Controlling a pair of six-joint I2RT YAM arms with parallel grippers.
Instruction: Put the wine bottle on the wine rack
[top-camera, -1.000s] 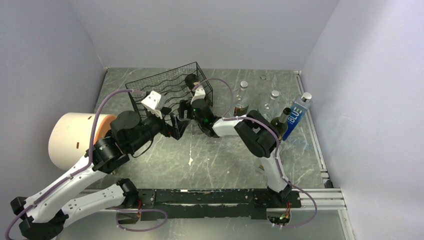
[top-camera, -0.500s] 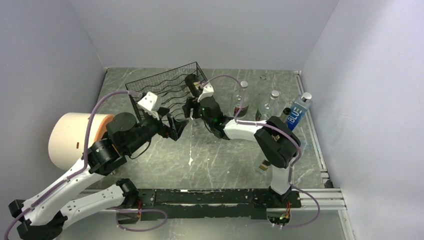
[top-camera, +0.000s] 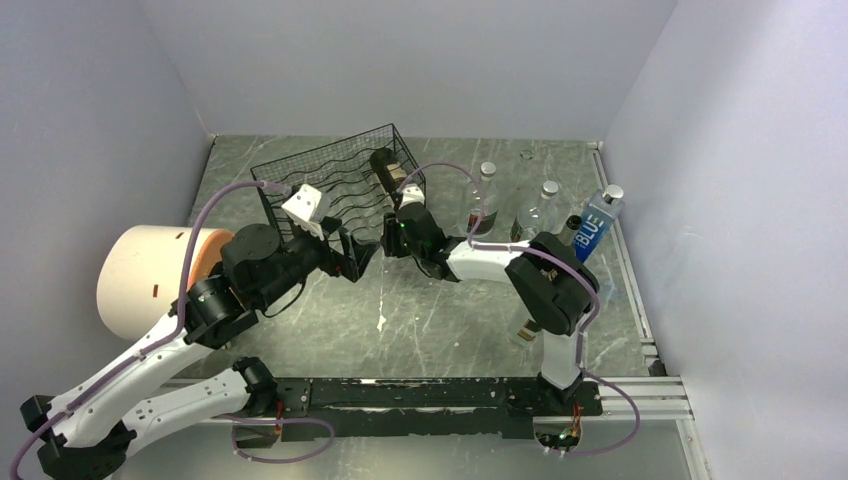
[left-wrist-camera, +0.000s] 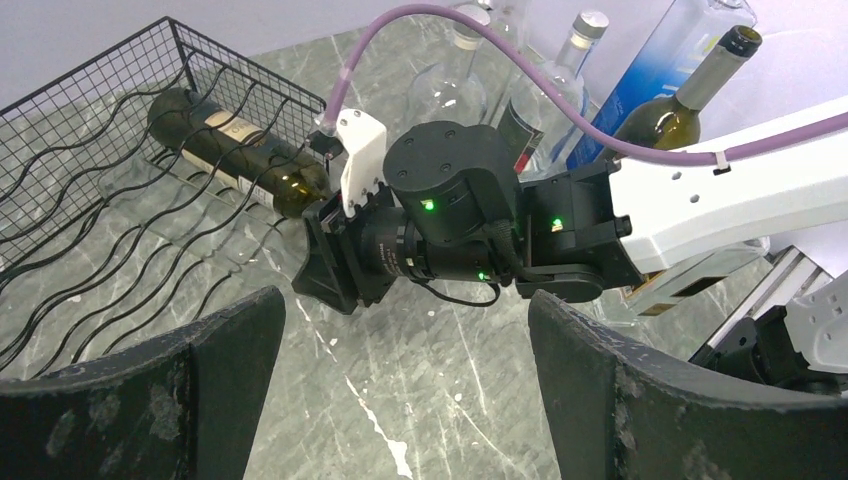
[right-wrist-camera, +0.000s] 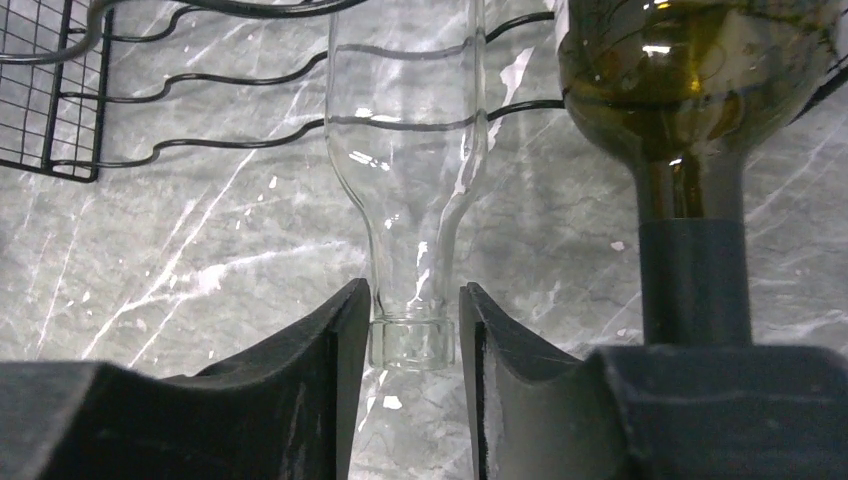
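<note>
Clear glass wine bottle (right-wrist-camera: 405, 150), sloping shoulders

Wine rack (top-camera: 330, 175): right rows taken by dark wine bottle (left-wrist-camera: 235, 150) & clear bottle (right-wrist-camera: 407, 150) beside it, left rows free. Right arm (left-wrist-camera: 700, 200) blocks rack's front-right corner. Standing bottles (top-camera: 483, 200) crowd bench's (top-camera: 420, 320) right rear, big white roll (top-camera: 150, 275) its left; centre open.

The left fingers (left-wrist-camera: 180, 390) stand wide apart above the tabletop (left-wrist-camera: 420, 400); beyond, a dark wine bottle (left-wrist-camera: 235, 150) lies on the wine rack (left-wrist-camera: 80, 200).
</note>
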